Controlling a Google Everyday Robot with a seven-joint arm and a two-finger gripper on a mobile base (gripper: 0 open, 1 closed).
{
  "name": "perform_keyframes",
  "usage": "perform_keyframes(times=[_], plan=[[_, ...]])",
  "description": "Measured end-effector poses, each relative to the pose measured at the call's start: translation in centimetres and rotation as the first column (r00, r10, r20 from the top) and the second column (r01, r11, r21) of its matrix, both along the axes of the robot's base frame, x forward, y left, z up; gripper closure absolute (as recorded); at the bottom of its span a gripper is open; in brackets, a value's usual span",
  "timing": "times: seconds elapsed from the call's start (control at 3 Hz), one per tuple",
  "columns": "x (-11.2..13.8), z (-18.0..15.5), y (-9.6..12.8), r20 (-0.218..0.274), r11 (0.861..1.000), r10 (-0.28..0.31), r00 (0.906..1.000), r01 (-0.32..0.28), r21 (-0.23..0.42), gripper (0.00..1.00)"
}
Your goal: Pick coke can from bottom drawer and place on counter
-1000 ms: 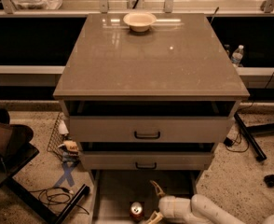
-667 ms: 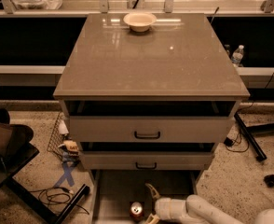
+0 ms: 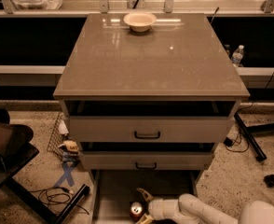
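Red coke can (image 3: 136, 209) stood upright in the open bottom drawer (image 3: 113, 190), near its front. White gripper (image 3: 142, 206) sat low beside it, fingers (image 3: 144, 194) spread, can between the tips.

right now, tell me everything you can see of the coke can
The coke can is small and red with a silver top, and looks like metal. It stands upright on the floor of the open bottom drawer. The open pincer reaches in from the view's right, a finger on either side; contact cannot be told.
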State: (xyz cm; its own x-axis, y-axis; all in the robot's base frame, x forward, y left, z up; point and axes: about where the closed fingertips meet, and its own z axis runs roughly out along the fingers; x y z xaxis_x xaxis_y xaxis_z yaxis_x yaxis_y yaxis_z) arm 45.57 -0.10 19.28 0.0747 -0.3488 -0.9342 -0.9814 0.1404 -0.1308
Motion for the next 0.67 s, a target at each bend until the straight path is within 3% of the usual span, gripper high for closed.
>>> perform_keyframes(times=[0.67], plan=[[-0.19,0.02,0.37,-0.002,1.0,0.004,1.0,-0.004,0.005,0.61]])
